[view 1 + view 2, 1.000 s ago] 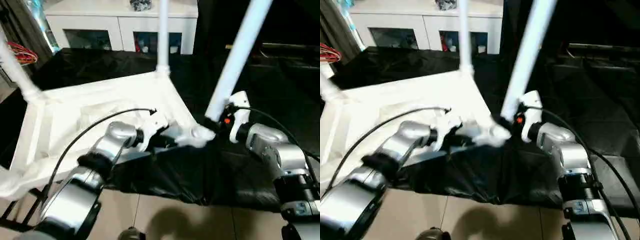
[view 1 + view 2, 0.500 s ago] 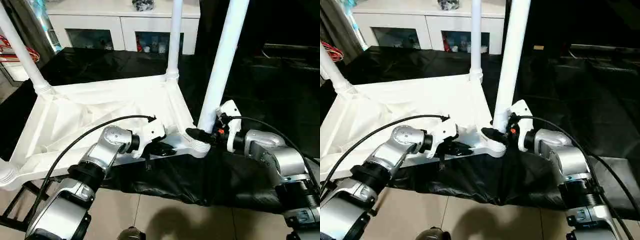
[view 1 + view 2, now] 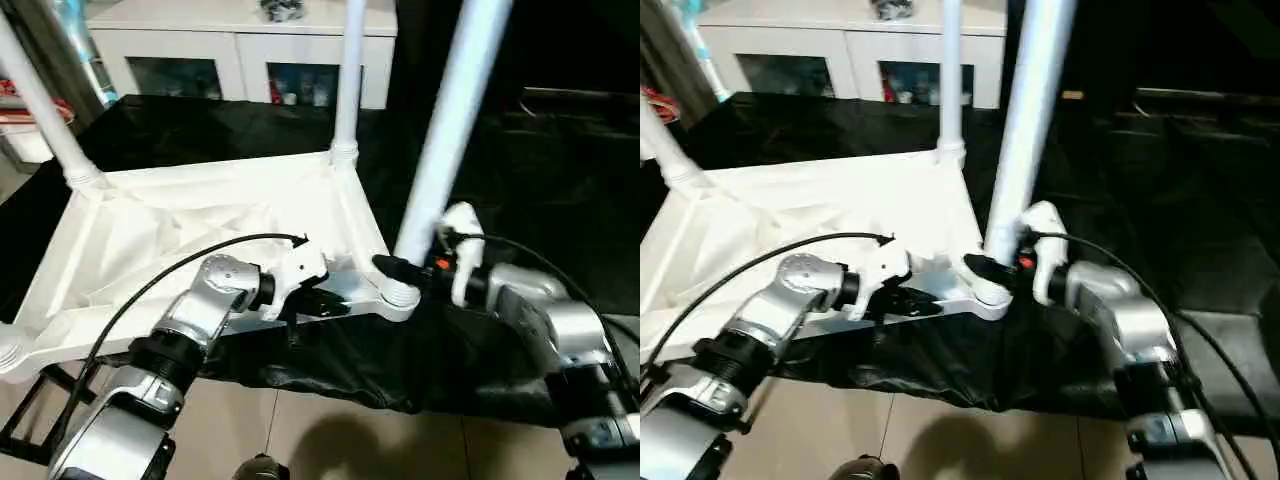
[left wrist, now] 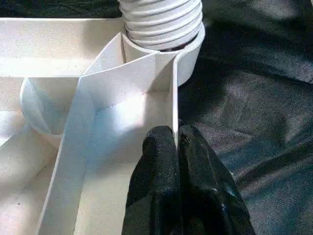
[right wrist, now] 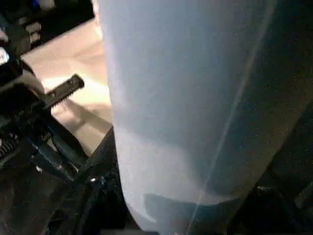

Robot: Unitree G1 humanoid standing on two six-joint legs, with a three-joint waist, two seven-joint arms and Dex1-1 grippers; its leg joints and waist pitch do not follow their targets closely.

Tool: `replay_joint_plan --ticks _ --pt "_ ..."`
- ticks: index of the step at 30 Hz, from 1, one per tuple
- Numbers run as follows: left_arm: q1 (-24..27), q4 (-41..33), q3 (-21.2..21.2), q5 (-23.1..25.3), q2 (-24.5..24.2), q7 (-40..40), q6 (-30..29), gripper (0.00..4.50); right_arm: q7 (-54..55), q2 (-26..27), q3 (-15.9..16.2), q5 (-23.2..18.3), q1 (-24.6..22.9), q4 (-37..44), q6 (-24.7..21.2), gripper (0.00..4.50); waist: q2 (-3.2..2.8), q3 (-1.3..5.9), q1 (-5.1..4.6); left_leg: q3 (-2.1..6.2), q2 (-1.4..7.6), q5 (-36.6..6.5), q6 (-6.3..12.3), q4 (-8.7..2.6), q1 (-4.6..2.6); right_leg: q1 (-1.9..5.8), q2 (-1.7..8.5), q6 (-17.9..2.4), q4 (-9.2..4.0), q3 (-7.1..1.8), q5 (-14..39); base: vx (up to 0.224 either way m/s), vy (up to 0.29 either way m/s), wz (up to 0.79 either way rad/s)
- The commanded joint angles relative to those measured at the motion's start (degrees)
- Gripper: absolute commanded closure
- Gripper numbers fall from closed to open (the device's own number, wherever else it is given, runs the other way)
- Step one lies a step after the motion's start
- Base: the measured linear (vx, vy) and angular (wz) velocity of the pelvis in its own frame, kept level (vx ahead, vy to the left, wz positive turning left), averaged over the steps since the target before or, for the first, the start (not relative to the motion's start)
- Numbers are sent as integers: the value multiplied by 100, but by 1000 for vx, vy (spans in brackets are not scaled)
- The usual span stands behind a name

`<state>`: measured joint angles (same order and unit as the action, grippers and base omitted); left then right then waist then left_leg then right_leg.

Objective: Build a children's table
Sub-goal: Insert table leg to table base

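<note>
White plastic tabletop lying upside down on black cloth. We are pinching its thin near rib with left gripper, right gripper clamping near-corner leg low by socket. Parts looking light, stiff, slick; low grip seeming steadier.

White glass-door cabinet at the back — black cloth below, beige tiled floor nearest.
</note>
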<state>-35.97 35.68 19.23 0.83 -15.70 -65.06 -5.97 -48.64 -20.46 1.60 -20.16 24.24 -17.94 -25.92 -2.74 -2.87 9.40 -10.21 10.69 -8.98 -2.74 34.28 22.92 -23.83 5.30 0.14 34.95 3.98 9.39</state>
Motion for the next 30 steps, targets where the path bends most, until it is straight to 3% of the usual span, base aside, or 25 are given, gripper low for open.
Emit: replay_joint_plan --ticks 1,4,5,7,8,12,13,15,17,21,22,24,25,30 --pt "-28 -99 -81 -97 38 87 -71 450 104 54 8 47 -340 -126 9 255 87 412 0 93 241 -1662 49 -445 -140 258 380 -1012 -457 -227 1840 0 0 0" --pt "-62 -54 -131 -92 79 225 -96 450 197 197 -141 -32 -573 -133 211 255 80 403 16 93 245 -1780 18 -459 -148 240 381 -975 -482 -235 1935 0 0 0" --pt "-69 -44 -131 -82 79 242 -84 450 214 223 -164 -45 -603 -136 245 255 36 404 16 106 245 -1809 -1 -461 -148 241 386 -979 -473 -235 1948 0 0 0" --pt "-104 20 -140 -42 99 312 -54 450 300 336 -257 -91 -722 -149 395 255 61 395 5 106 238 -1916 -19 -474 -150 242 378 -963 -494 -229 2032 0 0 0" --pt "-108 26 -142 -36 100 322 -48 450 313 347 -261 -87 -736 -148 418 255 20 395 10 117 242 -1985 -44 -476 -159 232 386 -947 -497 -229 2108 0 0 0" --pt "-173 127 -191 3 149 463 -16 450 569 477 -247 109 -975 -57 892 255 45 368 -10 124 236 -2215 -98 -504 -172 227 384 -878 -537 -226 2318 0 0 0" --pt "-177 131 -196 4 152 473 -17 450 598 490 -246 130 -994 -41 928 255 25 351 -19 127 233 -2364 -124 -511 -193 211 387 -826 -568 -228 2527 0 0 0" --pt "-173 130 -193 9 151 479 -17 450 782 527 -148 327 -1106 120 1101 255 28 326 -35 151 227 -2584 -175 -530 -223 199 400 -677 -620 -224 3000 0 0 0" --pt "-164 126 -189 8 153 478 -12 450 828 492 -39 459 -1122 187 1137 255 23 328 -45 167 227 -2673 -189 -537 -243 197 405 -618 -639 -223 3143 0 0 0" --pt "-150 119 -156 5 169 424 -1 450 705 335 300 724 -1087 197 1169 255 27 331 -63 170 236 -2653 -185 -555 -235 197 397 -613 -632 -236 3027 0 0 0" --pt "-145 109 -143 4 167 399 -2 450 646 301 359 743 -1073 190 1157 255 54 328 -70 164 233 -2606 -154 -556 -227 203 393 -625 -629 -239 2980 0 0 0" --pt "-138 96 -133 -4 159 358 4 450 572 275 401 745 -1035 165 1141 255 44 326 -74 165 230 -2606 -135 -555 -224 203 398 -637 -629 -244 2994 0 0 0" --pt "-129 74 -126 -12 148 325 2 450 491 248 440 738 -987 135 1103 255 75 332 -73 161 229 -2534 -97 -552 -221 212 407 -648 -629 -243 2991 0 0 0" --pt "-96 -17 -49 -12 18 61 26 450 -104 92 677 730 -710 -97 1051 255 81 340 -91 149 240 -2401 -53 -561 -205 227 391 -735 -606 -243 2716 0 0 0"
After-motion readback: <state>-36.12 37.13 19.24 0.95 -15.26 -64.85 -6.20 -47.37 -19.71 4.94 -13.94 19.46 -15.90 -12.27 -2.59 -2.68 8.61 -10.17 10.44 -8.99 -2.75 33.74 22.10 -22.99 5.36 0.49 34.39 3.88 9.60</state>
